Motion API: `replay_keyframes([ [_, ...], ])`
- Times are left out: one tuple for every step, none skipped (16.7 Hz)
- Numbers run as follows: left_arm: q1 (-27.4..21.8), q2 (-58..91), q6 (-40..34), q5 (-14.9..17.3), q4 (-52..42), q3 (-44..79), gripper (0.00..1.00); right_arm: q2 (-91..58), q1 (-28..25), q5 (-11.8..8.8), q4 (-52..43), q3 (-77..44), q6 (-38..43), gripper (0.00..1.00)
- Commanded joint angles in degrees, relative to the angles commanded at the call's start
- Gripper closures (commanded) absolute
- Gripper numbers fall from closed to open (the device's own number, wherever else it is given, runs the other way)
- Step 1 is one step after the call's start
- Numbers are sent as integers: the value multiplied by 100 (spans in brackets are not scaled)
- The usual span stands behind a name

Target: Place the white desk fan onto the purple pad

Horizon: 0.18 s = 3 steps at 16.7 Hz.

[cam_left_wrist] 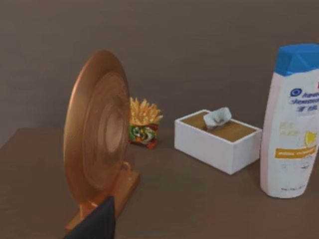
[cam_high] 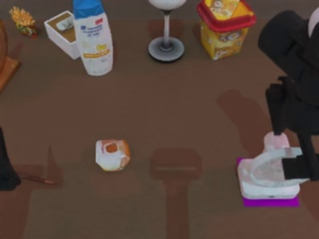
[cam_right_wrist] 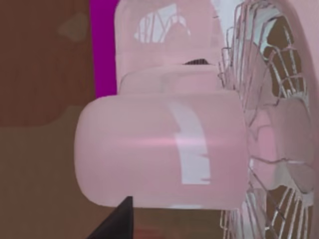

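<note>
From above, the white desk fan [cam_high: 269, 174] stands on the purple pad [cam_high: 271, 201] near the table's right edge, its base covering most of the pad so that only a strip of purple shows along the near side and a sliver at the left. The right gripper [cam_high: 291, 162] is down at the fan, its black body against the right part of the grille cage and above the motor housing; whether its fingers are spread or pinching the fan I cannot tell. Left of the fan and well apart lies a white-and-orange packet [cam_high: 112, 155], and farther left, at the table's edge, the left arm [cam_high: 7, 164] sits parked. Beyond the fan, along the far side, stand a yellow tub with a red lid [cam_high: 225, 26], a wine glass [cam_high: 166, 40], a shampoo bottle [cam_high: 92, 37], a white tissue box [cam_high: 62, 31] and a toy packet of fries [cam_high: 24, 21]. The left wrist view shows a copper plate on a stand [cam_left_wrist: 97, 134] upright, with the toy packet of fries [cam_left_wrist: 143, 125] behind it, the white tissue box [cam_left_wrist: 217, 139] beside that and the shampoo bottle [cam_left_wrist: 294, 122] past the box. The right wrist view is filled by the white desk fan [cam_right_wrist: 164, 154]: its cylindrical motor housing close up, the grille to one side, and the purple pad [cam_right_wrist: 103, 50] showing beyond the base
</note>
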State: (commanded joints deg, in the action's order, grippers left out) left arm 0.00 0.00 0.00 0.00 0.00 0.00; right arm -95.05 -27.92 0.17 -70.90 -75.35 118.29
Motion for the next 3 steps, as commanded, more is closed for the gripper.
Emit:
replay_keyframes([
  [0,0,0,0,0,0,0,0,0,0,0,0,0,0],
  [0,0,0,0,0,0,0,0,0,0,0,0,0,0],
  [0,0,0,0,0,0,0,0,0,0,0,0,0,0],
])
